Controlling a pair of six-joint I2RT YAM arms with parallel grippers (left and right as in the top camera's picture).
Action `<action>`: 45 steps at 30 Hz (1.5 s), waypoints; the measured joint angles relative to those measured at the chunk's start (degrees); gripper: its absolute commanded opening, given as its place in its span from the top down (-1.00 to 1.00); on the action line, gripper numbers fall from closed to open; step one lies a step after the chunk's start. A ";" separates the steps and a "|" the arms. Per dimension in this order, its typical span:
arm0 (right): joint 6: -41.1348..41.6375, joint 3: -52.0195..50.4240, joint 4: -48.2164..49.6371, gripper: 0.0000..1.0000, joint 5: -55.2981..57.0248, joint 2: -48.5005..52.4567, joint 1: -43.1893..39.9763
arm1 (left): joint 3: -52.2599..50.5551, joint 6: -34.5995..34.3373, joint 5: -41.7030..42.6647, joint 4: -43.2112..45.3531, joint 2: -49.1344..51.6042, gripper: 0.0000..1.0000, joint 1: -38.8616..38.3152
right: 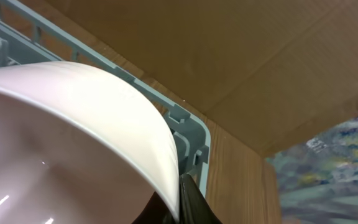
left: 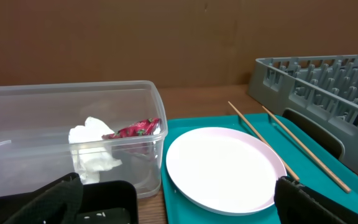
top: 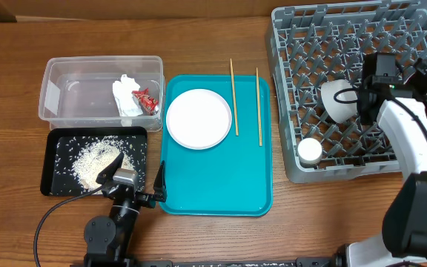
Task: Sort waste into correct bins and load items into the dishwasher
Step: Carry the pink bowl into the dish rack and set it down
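The clear tub (top: 65,93) holds the white tissue (top: 127,96) and the red-and-white wrapper (top: 147,99); both also show in the left wrist view, tissue (left: 92,146) and wrapper (left: 135,129). The black tray (top: 58,174) holds rice scraps (top: 95,159). A white plate (top: 198,119) (left: 222,168) and two chopsticks (top: 233,96) (top: 259,107) lie on the teal tray (top: 213,185). My left gripper (top: 134,178) (left: 179,208) is open and empty, well above the black tray's right edge. My right gripper (top: 362,100) (right: 185,199) is shut on the rim of a white bowl (top: 337,100) (right: 73,124) inside the grey rack (top: 302,44).
A small white cup (top: 310,150) stands in the rack's front left part. The rack's wall (right: 191,137) is close behind the bowl. A brown cardboard wall runs along the far side of the wooden table (top: 213,37).
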 measured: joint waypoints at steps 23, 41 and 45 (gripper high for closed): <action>-9.07 -0.02 1.18 0.92 -2.82 3.74 1.60 | 0.00 0.00 0.00 0.00 0.00 -1.00 0.00; -11.21 0.00 -0.68 0.92 1.07 3.74 2.99 | 0.00 0.00 0.00 0.00 0.00 -1.00 0.00; -12.20 0.00 -1.03 0.92 -0.13 3.74 1.86 | 0.00 0.00 0.00 0.00 0.00 -1.00 0.00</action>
